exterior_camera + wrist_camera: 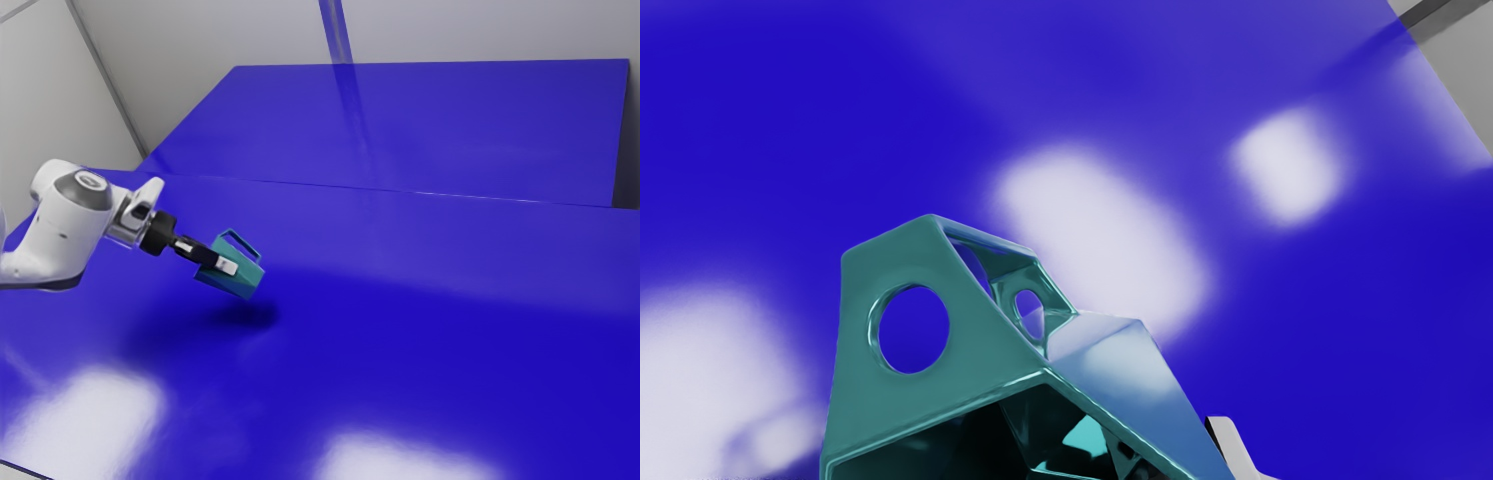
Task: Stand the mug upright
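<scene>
Looks like we're at the righting part: our fingers (227, 267) are pinching the mug (248, 280), tilted, above the bench (420, 320) toward its exterior-view left edge, so next we'd probably level its base, then lower gently.

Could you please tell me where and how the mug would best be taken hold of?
I'd grip the mug by a flat side wall, clear of the handle, coming from the open end with the pincer straddling the rim. The opening faces the wrist camera, and the wall looks thin and flat enough to pinch.
</scene>
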You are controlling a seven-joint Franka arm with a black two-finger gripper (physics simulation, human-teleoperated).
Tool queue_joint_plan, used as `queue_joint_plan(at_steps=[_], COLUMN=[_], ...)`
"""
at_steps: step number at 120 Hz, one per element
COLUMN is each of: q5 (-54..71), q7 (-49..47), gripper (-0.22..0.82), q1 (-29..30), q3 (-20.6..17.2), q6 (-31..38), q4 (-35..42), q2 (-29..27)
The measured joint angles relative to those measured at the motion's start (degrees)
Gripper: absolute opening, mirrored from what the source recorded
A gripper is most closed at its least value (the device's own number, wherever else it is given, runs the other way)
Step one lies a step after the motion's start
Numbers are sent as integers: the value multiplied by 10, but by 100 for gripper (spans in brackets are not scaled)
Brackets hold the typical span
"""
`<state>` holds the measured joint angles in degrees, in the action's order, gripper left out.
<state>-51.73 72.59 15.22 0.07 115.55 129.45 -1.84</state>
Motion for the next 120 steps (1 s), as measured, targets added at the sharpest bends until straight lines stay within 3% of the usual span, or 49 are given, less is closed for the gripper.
queue_joint_plan(at_steps=[74, 120], q5=[378, 511], q7=[-232, -413], gripper=[-16, -16], q1=[-113, -146], q3=[-2, -17], q6=[80, 124], q4=[5, 37], q2=[-59, -70])
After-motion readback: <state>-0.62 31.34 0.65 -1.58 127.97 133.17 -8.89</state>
